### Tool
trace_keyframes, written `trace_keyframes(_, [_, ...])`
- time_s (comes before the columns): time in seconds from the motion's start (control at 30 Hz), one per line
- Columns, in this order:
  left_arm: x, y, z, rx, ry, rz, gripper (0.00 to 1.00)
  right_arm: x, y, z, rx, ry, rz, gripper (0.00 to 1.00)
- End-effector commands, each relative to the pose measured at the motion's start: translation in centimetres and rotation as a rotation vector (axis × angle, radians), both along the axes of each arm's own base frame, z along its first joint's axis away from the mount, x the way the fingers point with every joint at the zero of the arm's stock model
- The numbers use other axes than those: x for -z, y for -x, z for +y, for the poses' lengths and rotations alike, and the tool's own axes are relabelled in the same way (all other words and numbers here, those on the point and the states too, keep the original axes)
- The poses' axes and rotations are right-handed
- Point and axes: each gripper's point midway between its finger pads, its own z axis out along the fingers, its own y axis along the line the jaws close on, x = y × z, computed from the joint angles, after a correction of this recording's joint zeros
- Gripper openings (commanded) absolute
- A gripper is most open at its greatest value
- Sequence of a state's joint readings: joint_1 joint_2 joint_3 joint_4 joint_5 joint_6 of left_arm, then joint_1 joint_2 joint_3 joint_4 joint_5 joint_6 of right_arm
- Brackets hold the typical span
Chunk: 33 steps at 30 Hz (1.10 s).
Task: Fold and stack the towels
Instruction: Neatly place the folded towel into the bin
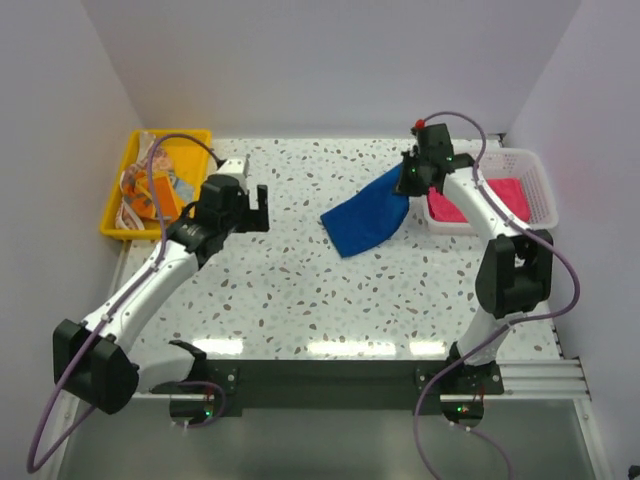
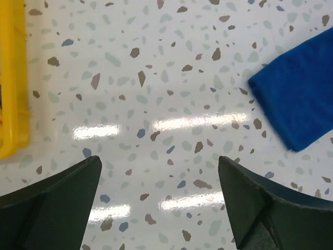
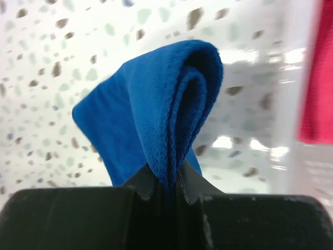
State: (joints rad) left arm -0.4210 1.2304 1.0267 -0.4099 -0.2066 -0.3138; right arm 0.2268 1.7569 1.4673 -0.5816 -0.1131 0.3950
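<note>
The right gripper (image 3: 166,182) is pinching a folded edge of the plain royal blue soft towel (image 1: 365,222), holding it above the speckled white table (image 1: 300,290) while the rest is slanting down from the jaws. The left gripper (image 2: 158,166) is hovering with jaws wide apart, empty. The right arm is hiding part of the hot pink towel (image 1: 505,195) in the white mesh basket (image 1: 545,185); the orange cloths (image 1: 150,190) in the yellow plastic tray (image 1: 115,215) are blurring together.
</note>
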Motion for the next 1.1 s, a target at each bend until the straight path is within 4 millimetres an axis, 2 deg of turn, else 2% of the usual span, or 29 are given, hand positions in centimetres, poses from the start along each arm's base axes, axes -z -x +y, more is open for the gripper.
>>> trace_keyframes(0.0, [0.7, 1.7, 2.1, -0.038, -0.026, -0.005, 1.00, -2.7, -0.3, -5.2, -0.001, 0.270, 0.011, 0.00])
trace_keyframes(0.03, [1.9, 2.1, 2.9, -0.063, -0.042, 0.014, 1.00, -3.1, -0.2, -5.9, 0.004, 0.306, 0.025, 0.00])
trace_keyframes(0.07, [2.3, 2.3, 3.4, -0.081, -0.051, 0.014, 1.00, -4.7, -1.1, -6.7, 0.011, 0.343, -0.010, 0.00])
trace_keyframes(0.13, [3.0, 2.8, 4.6, -0.126, -0.083, 0.021, 1.00, -5.3, -1.8, -8.3, 0.040, 0.399, -0.014, 0.00])
trace_keyframes(0.3, [3.8, 3.8, 5.5, -0.173, -0.077, 0.020, 1.00, -8.0, -4.1, -11.9, 0.095, 0.475, -0.077, 0.00])
trace_keyframes(0.37, [4.7, 4.0, 5.5, -0.169, -0.074, 0.035, 1.00, -9.1, -4.7, -13.2, 0.103, 0.522, -0.096, 0.00])
trace_keyframes(0.43, [4.8, 4.0, 5.4, -0.171, -0.078, 0.043, 1.00, -9.0, -5.3, -14.6, 0.110, 0.567, -0.084, 0.00])
trace_keyframes(0.47, [4.8, 4.0, 5.7, -0.185, -0.086, 0.040, 1.00, -9.7, -5.5, -16.0, 0.121, 0.630, -0.092, 0.00])
trace_keyframes(0.6, [4.5, 3.9, 6.3, -0.212, -0.114, 0.025, 1.00, -9.6, -6.1, -18.8, 0.130, 0.750, -0.078, 0.00])
trace_keyframes(0.77, [4.5, 4.1, 6.4, -0.226, -0.144, 0.023, 1.00, -8.6, -6.6, -21.2, 0.143, 0.807, -0.045, 0.00])
trace_keyframes(0.93, [4.8, 4.0, 6.3, -0.222, -0.157, 0.033, 1.00, -9.0, -6.6, -23.5, 0.177, 0.898, -0.034, 0.00])
trace_keyframes(1.07, [5.0, 4.0, 6.3, -0.221, -0.169, 0.037, 1.00, -9.3, -6.7, -24.5, 0.189, 0.961, -0.032, 0.00])
